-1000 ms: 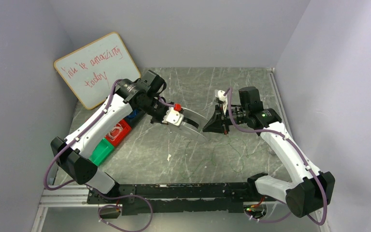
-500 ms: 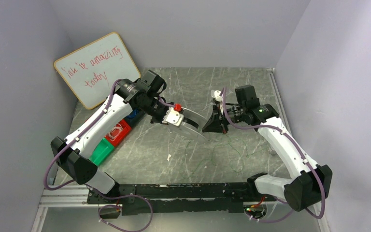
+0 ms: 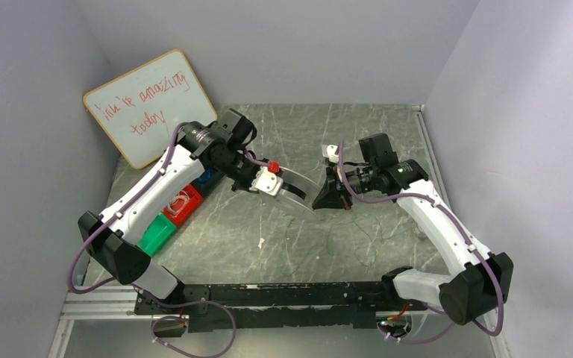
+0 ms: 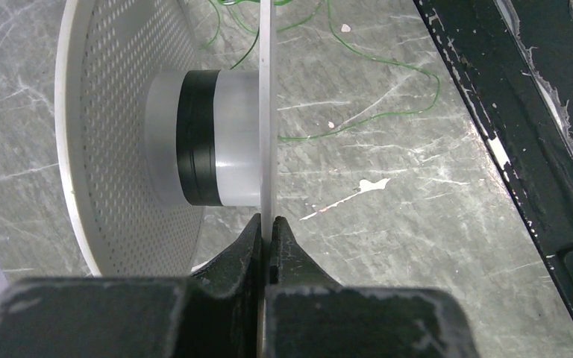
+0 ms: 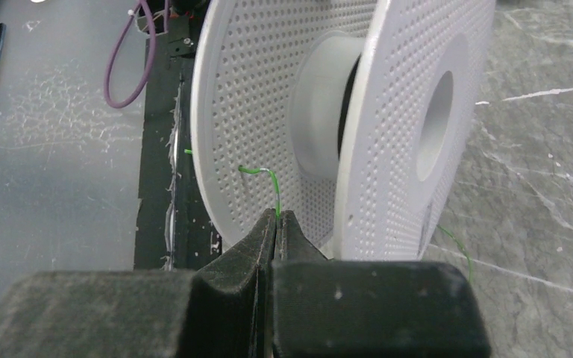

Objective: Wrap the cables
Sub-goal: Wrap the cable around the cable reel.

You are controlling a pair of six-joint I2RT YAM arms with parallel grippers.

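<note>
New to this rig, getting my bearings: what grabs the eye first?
A white perforated spool over mid-table, the left gripper shut on its flange rim. Right beside it, the right gripper pinches the tip of a hair-thin green cable, with loose strands on the marble table.

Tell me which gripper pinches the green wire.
The right gripper: the end of the green wire sticks out of its shut grip. The left gripper clamps the rim of the white spool instead.

The spool (image 5: pixel 254 97) is matt perforated plastic, the cables (image 5: pixel 277 194) green wire, the table (image 4: pixel 418 224) smooth marbled stone.
</note>
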